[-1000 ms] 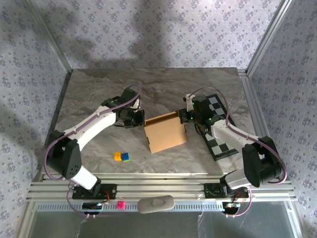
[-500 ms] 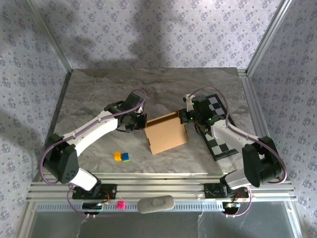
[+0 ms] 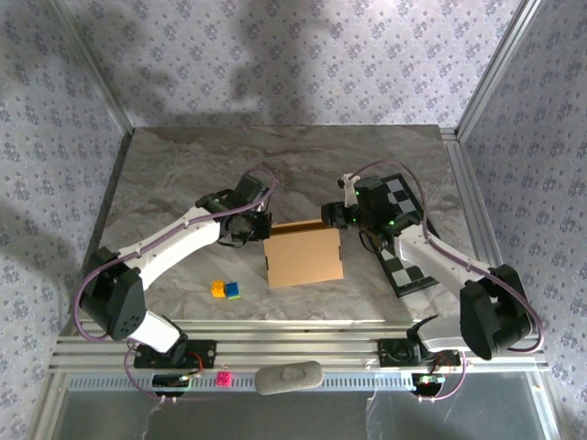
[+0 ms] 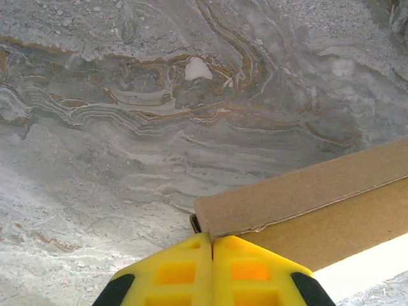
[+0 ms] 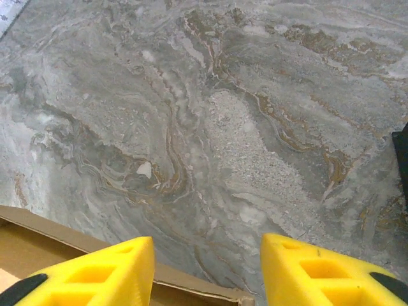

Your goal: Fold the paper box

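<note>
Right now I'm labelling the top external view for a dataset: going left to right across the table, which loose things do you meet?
yellow block → blue block → paper box → checkerboard

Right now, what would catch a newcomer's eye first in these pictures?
The tan paper box lies in the middle. The left hand is shut at its far-left corner; the right hand stands open at its far-right corner. A checkerboard lies to the right, two small coloured blocks front-left.

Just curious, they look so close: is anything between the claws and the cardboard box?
Nothing visible. The shut left gripper sits right at the box's corner; the open right gripper hangs at its edge.
</note>
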Controlling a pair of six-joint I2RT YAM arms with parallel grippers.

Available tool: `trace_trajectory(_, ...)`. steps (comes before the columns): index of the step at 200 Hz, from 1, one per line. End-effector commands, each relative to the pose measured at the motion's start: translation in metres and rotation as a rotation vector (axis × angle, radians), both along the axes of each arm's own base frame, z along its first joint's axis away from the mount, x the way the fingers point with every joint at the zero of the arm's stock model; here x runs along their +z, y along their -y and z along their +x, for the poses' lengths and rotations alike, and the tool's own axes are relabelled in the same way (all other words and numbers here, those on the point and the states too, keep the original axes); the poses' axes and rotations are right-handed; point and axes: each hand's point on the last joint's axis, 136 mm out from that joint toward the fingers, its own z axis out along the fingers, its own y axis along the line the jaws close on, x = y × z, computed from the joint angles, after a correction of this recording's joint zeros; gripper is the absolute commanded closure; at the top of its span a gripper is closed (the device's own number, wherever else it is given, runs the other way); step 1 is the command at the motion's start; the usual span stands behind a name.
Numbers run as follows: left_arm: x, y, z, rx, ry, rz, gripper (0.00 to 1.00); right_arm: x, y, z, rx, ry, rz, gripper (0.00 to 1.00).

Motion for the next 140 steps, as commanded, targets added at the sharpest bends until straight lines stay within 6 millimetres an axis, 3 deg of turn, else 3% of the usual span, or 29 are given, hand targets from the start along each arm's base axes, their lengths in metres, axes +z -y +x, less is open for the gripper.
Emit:
trace_trajectory(1, 0.007, -0.004, 0.004, -0.001, 0.044, 0.023, 1.00, 0.023, 0.008, 0.003, -0.084, -0.002, 0.012, 0.48)
trace_trajectory(16, 0.007, -0.004, 0.005, 0.004, 0.047, 0.023, 1.00, 0.029, 0.024, 0.007, -0.213, -0.063, 0.004, 0.45)
trace_trajectory(30, 0.009, -0.005, 0.006, 0.014, 0.053, 0.022, 1.00, 0.031, 0.049, 0.008, -0.443, -0.180, 0.018, 0.39)
trace_trajectory(42, 0.010, -0.006, 0.006, 0.017, 0.056, 0.024, 1.00, 0.019, 0.064, -0.009, -0.587, -0.367, 0.010, 0.33)
trace_trajectory(56, 0.012, -0.006, 0.007, 0.021, 0.064, 0.026, 1.00, 0.027, 0.059, -0.018, -0.641, -0.531, 0.090, 0.30)
trace_trajectory(81, 0.015, -0.007, 0.010, 0.028, 0.083, 0.027, 1.00, 0.014, 0.045, -0.035, -0.795, -0.806, 0.289, 0.24)
trace_trajectory(110, 0.019, -0.010, 0.012, 0.037, 0.108, 0.033, 1.00, -0.005, 0.010, -0.028, -0.843, -1.057, 0.642, 0.19)
trace_trajectory(140, 0.022, -0.013, 0.011, 0.042, 0.122, 0.038, 1.00, -0.003, 0.004, -0.025, -0.878, -1.134, 0.724, 0.13)
